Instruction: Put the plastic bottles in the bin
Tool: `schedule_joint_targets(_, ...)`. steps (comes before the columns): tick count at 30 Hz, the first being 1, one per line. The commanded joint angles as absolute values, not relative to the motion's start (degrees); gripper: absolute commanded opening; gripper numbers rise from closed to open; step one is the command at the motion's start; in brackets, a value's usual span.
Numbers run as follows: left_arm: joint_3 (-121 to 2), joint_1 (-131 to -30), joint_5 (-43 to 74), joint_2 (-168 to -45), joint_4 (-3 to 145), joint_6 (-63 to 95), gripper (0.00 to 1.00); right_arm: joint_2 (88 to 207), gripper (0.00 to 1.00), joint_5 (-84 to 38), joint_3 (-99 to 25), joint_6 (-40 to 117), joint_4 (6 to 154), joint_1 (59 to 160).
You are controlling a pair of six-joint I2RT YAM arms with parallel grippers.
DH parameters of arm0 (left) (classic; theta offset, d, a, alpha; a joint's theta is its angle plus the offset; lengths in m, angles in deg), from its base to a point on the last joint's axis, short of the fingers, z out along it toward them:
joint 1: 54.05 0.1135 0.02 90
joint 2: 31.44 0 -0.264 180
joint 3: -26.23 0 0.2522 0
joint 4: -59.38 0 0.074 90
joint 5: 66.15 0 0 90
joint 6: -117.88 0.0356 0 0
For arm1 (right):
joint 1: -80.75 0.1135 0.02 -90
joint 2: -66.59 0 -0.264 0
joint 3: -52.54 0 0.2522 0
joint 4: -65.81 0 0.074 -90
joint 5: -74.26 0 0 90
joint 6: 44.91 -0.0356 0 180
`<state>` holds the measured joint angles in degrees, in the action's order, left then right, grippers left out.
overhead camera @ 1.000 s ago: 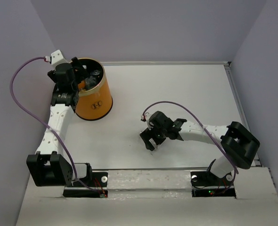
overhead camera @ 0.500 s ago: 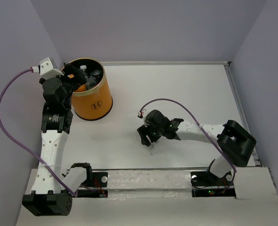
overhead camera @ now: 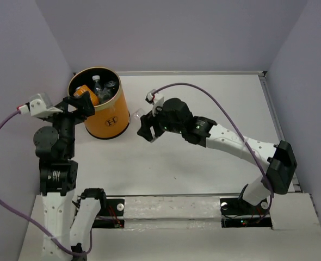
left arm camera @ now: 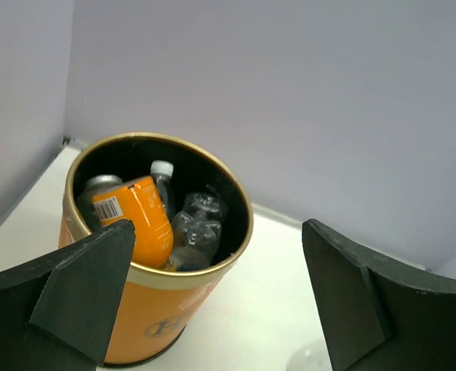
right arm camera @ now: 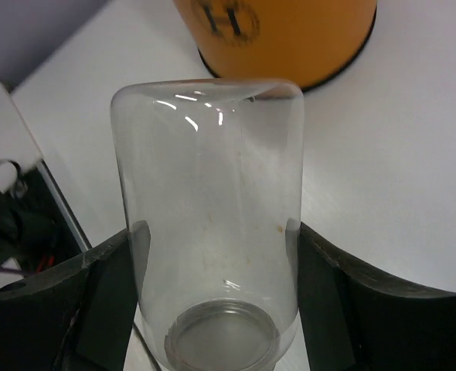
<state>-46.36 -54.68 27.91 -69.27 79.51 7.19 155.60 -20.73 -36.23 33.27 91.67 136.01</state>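
Change over the last second is large on both sides. The right jaws, a moment ago low over the white desk (overhead camera: 204,98) well to the right of the large orange-yellow cylindrical bin (overhead camera: 110,117) with the gold rim, now sit just beside the bin's right wall. They are clamped across the body of a small clear plastic bottle (right arm camera: 212,178). The wrist view shows a pad on each flank of it, one end toward the camera and the other pointing at the bin's foot, and it appears lifted off the desk. From above, the bottle (overhead camera: 135,115) is a pale shape between the jaws and the bin, apart from the wall.

The left jaws, earlier hanging at the bin's mouth, have drawn back to the bin's left and stand wide apart with nothing between them. Inside the bin lie an orange-filled bottle (left arm camera: 139,216), a white-capped clear one (left arm camera: 163,178) and further clear bottles (left arm camera: 197,224).

No other bottle shows on the desk, so this looks like the last one. The carry seems nearly done; what remains is raising the bottle above the rim and letting go.
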Motion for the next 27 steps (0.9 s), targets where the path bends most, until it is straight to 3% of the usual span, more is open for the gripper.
schedule_joint_targets(1, -43.26, -54.58, 29.9, -59.6, 76.83, 7.4, 0.99, 161.22, 0.33, -20.31, -51.43, 36.47, 85.03, 136.65)
schedule_joint_targets(11, -41.06, -62.4, 36.24, -54.22, 77.88, 8.46, 0.99, 186.89, 0.33, -18.82, -90.04, 40.95, 80.46, 136.65)
schedule_joint_targets(15, -37.55, -65.3, 41.76, -50.96, 76.22, 8.81, 0.99, 197.62, 0.33, -16.1, -102.69, 46.73, 71.7, 136.65)
schedule_joint_targets(22, -32.0, -68.64, 43.72, -48.75, 73.58, 9.86, 0.99, 211.31, 0.33, -16.7, -113.86, 57.29, 53.22, 136.65)
schedule_joint_targets(27, -31.82, -70.31, 43.98, -49.55, 73.58, 10.21, 0.99, 215.12, 0.33, -16.71, -113.8, 59.59, 47.06, 135.95)
